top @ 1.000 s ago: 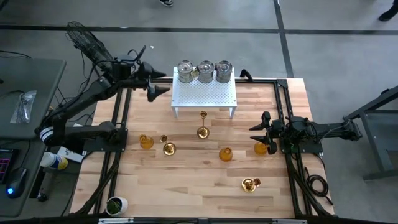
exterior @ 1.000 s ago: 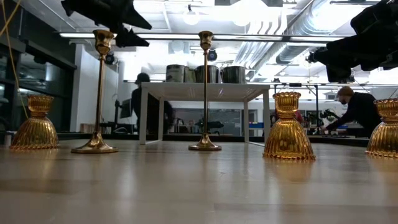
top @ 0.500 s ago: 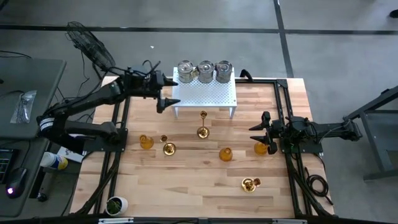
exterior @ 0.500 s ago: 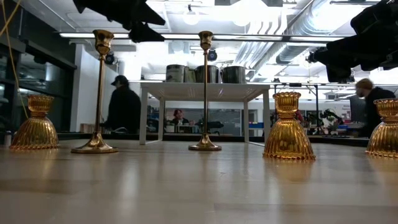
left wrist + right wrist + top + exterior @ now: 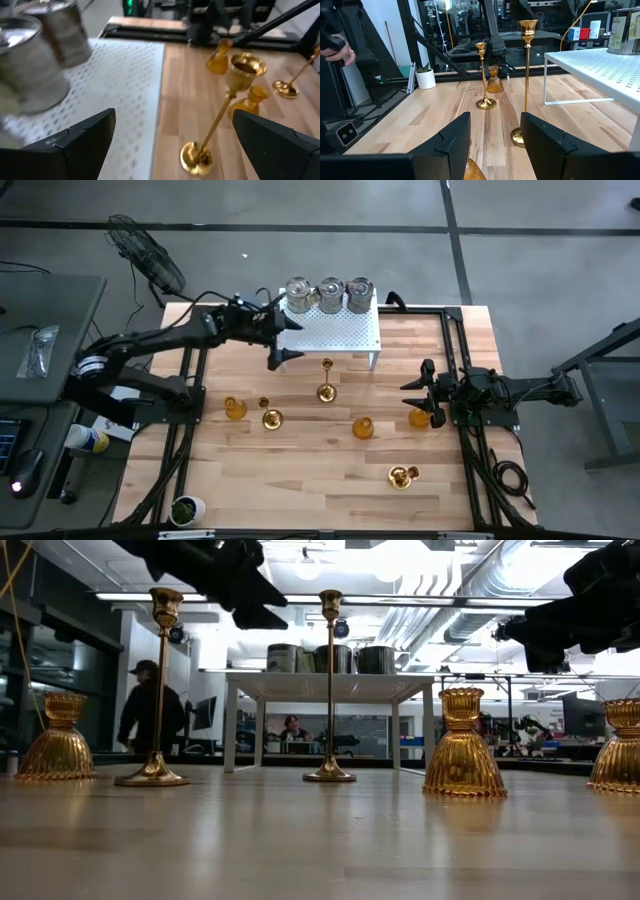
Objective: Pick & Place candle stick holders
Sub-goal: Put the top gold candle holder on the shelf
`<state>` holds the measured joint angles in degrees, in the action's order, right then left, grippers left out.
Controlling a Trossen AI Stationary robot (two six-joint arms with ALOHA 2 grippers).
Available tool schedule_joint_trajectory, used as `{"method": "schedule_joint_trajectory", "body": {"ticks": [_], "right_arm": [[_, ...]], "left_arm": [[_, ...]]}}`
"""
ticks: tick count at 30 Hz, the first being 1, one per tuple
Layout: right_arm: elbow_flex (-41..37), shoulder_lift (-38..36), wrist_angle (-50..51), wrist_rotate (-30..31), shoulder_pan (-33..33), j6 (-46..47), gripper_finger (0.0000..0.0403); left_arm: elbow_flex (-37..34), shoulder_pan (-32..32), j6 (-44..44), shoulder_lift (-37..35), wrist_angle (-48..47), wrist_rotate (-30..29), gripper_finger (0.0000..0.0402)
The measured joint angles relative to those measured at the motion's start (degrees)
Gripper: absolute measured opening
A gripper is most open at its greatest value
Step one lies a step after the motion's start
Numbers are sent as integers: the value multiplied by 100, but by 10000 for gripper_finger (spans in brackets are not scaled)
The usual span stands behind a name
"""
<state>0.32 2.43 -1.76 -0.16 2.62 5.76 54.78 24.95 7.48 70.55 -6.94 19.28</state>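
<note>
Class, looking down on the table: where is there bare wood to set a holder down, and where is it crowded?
Bare wood runs along the near edge, between the small plant pot and the nearest gold holder. The white stand keeps bare perforated surface in front of its three silver cans. The middle band, amber cup to amber cup, is crowded.

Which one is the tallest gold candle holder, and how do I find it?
Find the white perforated stand at the back of the table, with three silver cans on top. Just in front of its front edge stands the tall gold candlestick, alone on the wood. It is thin like a stick on a round foot, while the amber cups nearby are squat.
</note>
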Motion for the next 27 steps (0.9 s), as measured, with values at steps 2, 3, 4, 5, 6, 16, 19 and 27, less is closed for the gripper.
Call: {"method": "schedule_joint_trajectory", "body": {"ticks": [2,3,4,5,6,16,19,27], "right_arm": [[0,0,0,0,1,0,165],[0,-1,0,0,1,0,165],[0,1,0,0,1,0,165],[0,1,0,0,1,0,165],[0,-1,0,0,0,0,165],[0,-1,-1,1,1,0,165],[0,-1,-2,2,1,0,165],[0,-1,-2,2,1,-1,165]], "left_arm": [[0,-69,1,139,235,130,395],[0,-114,3,228,383,152,395],[-2,-167,5,307,544,156,395],[-33,-209,4,365,696,157,395],[-86,-245,10,400,894,169,395],[-851,-755,-65,526,2076,83,395],[-982,-926,-66,559,2334,-139,395],[-1045,-1158,-23,1235,3211,-497,395]]}}
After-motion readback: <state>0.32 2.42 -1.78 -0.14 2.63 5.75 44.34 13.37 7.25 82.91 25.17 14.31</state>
